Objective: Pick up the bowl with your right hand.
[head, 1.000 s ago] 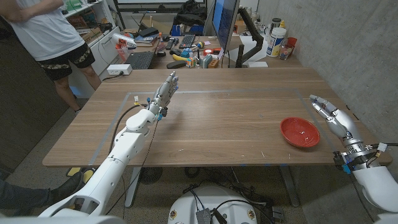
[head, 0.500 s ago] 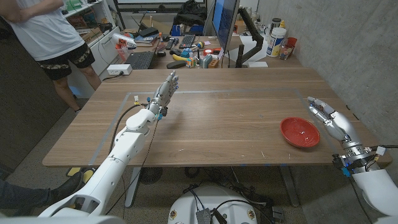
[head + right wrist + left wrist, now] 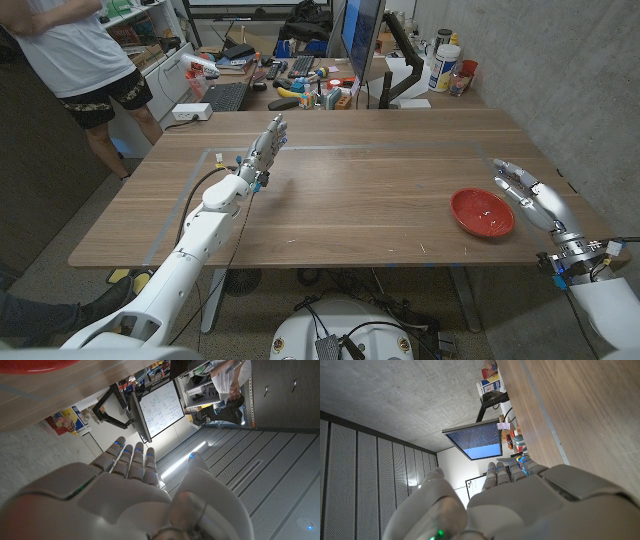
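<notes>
While the red bowl [image 3: 482, 212] sits on the table [image 3: 350, 190] near its right edge, the right hand [image 3: 528, 190] hangs just beside it, on its outer side, holding nothing. Its fingers [image 3: 506, 172] are spread and reach out past the bowl's far rim, not touching it as far as the head view shows. In the right wrist view the same hand [image 3: 125, 495] shows fingers apart, with the bowl [image 3: 37, 364] a red sliver beyond the fingertips. The left hand [image 3: 262, 152] stands well apart from the bowl, fingers straight and close together, empty. A person [image 3: 75, 60] stands beyond the table's far left corner.
</notes>
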Controlling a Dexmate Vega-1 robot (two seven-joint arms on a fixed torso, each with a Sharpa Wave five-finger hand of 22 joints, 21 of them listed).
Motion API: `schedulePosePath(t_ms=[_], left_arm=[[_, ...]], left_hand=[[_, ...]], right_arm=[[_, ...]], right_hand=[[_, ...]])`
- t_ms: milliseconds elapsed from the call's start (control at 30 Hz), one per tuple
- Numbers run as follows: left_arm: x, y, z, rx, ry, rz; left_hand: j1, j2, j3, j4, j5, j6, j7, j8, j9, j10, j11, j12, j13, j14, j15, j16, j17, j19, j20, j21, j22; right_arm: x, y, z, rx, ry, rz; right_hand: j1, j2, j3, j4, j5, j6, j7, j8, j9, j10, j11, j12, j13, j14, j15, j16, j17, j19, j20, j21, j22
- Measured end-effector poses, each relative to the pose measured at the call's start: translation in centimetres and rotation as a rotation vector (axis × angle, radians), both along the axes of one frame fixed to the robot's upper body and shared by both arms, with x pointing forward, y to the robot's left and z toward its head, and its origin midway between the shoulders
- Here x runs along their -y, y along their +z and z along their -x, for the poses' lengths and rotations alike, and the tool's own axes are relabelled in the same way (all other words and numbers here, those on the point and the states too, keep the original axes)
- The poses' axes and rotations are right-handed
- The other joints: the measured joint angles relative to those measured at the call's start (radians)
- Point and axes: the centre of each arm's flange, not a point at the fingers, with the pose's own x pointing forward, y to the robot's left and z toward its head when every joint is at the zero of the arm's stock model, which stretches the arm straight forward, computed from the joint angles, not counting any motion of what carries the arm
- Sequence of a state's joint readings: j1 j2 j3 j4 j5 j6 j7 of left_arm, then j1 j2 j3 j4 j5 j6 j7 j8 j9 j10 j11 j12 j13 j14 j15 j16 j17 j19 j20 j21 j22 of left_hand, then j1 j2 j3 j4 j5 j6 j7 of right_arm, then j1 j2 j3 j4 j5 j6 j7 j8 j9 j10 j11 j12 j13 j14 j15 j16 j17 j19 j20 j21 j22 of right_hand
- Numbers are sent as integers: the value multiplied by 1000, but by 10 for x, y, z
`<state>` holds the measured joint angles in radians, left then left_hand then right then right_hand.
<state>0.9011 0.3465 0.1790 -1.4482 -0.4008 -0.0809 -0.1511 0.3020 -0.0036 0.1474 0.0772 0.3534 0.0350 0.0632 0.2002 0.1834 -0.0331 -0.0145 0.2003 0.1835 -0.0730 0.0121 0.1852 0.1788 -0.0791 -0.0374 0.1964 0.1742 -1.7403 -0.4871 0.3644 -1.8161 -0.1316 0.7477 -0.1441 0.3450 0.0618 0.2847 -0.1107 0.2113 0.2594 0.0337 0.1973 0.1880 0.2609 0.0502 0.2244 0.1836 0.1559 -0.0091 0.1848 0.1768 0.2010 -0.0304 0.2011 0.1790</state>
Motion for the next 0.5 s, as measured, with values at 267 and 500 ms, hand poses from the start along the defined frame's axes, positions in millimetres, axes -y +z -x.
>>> schedulePosePath(t_ms=[267,500], left_arm=[[4,1,-1,2,-6,-6],[4,1,-1,1,-6,-7]], left_hand=[[0,0,0,0,0,3,3,0,0,0,0,0,0,0,0,0,0,0,0,0,0],[0,0,-6,-3,0,3,3,0,0,0,0,0,0,0,0,0,0,0,0,0,0]], right_arm=[[-1,-1,4,8,-27,36],[-1,-2,7,14,-52,68]], right_hand=[[17,-3,3,-12,0,4,-4,0,0,0,0,0,0,0,0,0,0,0,0,0,-2],[36,1,15,-23,8,0,-7,0,0,5,-5,0,0,5,-5,0,0,0,0,0,-2]])
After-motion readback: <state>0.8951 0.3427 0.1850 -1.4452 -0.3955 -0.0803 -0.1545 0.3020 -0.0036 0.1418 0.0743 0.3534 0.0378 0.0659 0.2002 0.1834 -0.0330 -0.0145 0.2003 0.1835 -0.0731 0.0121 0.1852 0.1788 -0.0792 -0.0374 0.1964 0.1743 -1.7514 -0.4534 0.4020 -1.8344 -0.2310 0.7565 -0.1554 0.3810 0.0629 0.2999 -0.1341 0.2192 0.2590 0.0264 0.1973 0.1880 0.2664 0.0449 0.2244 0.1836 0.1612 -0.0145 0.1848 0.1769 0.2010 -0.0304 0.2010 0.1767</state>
